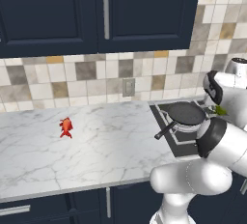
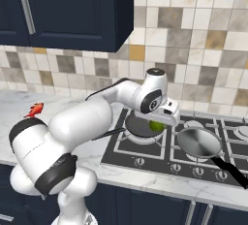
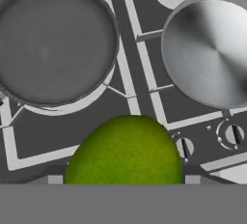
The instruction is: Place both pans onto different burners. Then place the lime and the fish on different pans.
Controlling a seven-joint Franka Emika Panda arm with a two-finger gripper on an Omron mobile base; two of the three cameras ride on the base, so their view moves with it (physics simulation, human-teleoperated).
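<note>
1. Left base view
   - The black pan (image 1: 185, 113) sat on a burner at the left end of the cooktop (image 1: 164, 114). Its long straight handle pointed toward the front left, out over the cooktop's edge toward the marble counter (image 1: 96, 146).
   - The fish (image 1: 66, 127) lay on the counter, well apart from the cooktop. Its long axis ran roughly front to back in this view; head and tail ends could not be told apart.
   - A sliver of the lime (image 1: 221, 110) showed green beside the arm's wrist, near the black pan's far right rim.

2. Right base view
   - The gripper (image 2: 157, 123) hung over the black pan (image 2: 140, 128) with the lime (image 2: 156, 126) at its tip — above the pan's right side.
   - The grey pan (image 2: 199, 143) sat on the next burner to the right, its dark handle pointing toward the front right.
   - The fish (image 2: 35, 109) lay on the counter far left, partly behind the arm.

3. Hand view
   - The lime (image 3: 124, 153) sat at the bottom centre, between the jaws, which were clamped on it at a wide spread.
   - Below it lay the pale grate (image 3: 132, 73), with the black pan (image 3: 55, 42) at upper left and the grey pan (image 3: 210, 49) at upper right — each on its own burner, not touching.
</note>
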